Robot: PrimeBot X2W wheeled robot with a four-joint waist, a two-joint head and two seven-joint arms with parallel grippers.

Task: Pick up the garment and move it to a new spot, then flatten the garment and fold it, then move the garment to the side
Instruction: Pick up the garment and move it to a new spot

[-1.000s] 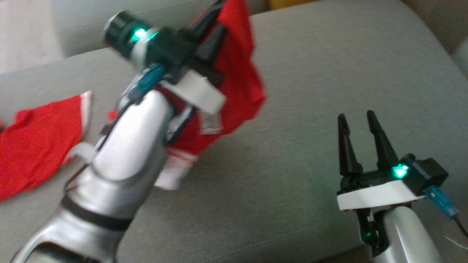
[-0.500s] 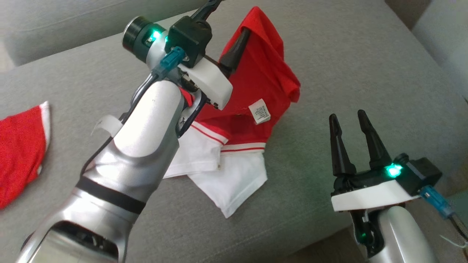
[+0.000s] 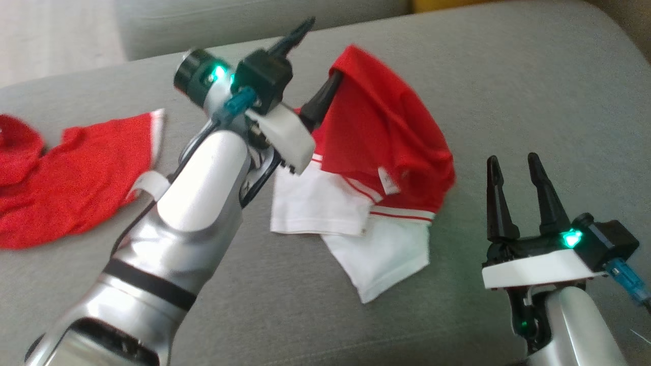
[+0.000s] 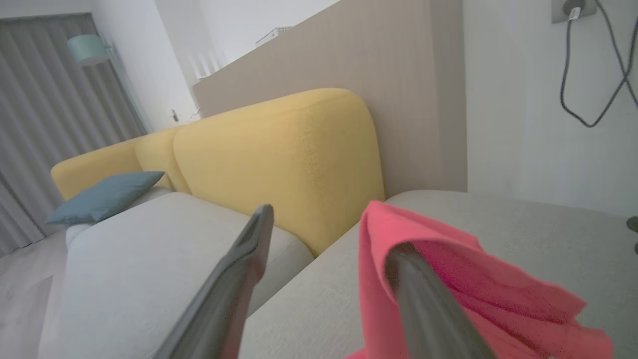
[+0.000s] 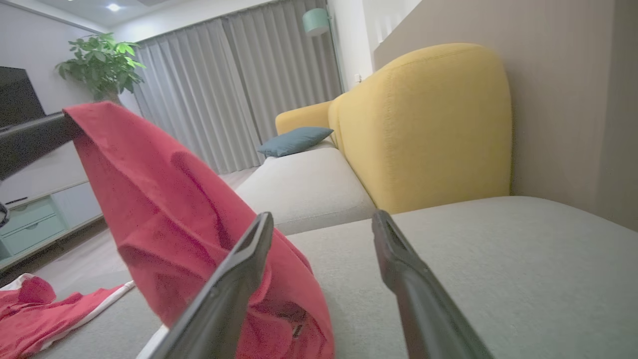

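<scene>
Hanging from one finger of the left gripper [image 3: 321, 51], the garment [image 3: 386, 127] is being propped up like a small red tent over the grey sofa cushion [image 3: 508, 76]. The jaws are being shown spread wide in the left wrist view, nothing pinched between them; cloth is only being carried on the inner finger, draped over its tip. The rest of the garment is being left on the cushion, red body above, white panels [image 3: 386, 254] fanned out toward the robot.

Its long axis is being read from the raised peak, far from the robot, down to the white hem close in. So the garment is lying to the right of and below the left jaws, and to the left of the right gripper [image 3: 512, 160]. That one is being held low just off the red edge, fingers well parted and empty. For flattening, the near hem is being judged closer to the right arm, the far peak to the left.

Much is being hidden. The covered fingertip cannot be seen, so hooked or merely draped cannot be told. The garment's upper left edge is being cut off by the left gripper. Collar and sleeves cannot be made out in the crumple. A second red garment [image 3: 66, 178] is being left well apart on the cushion's left.
</scene>
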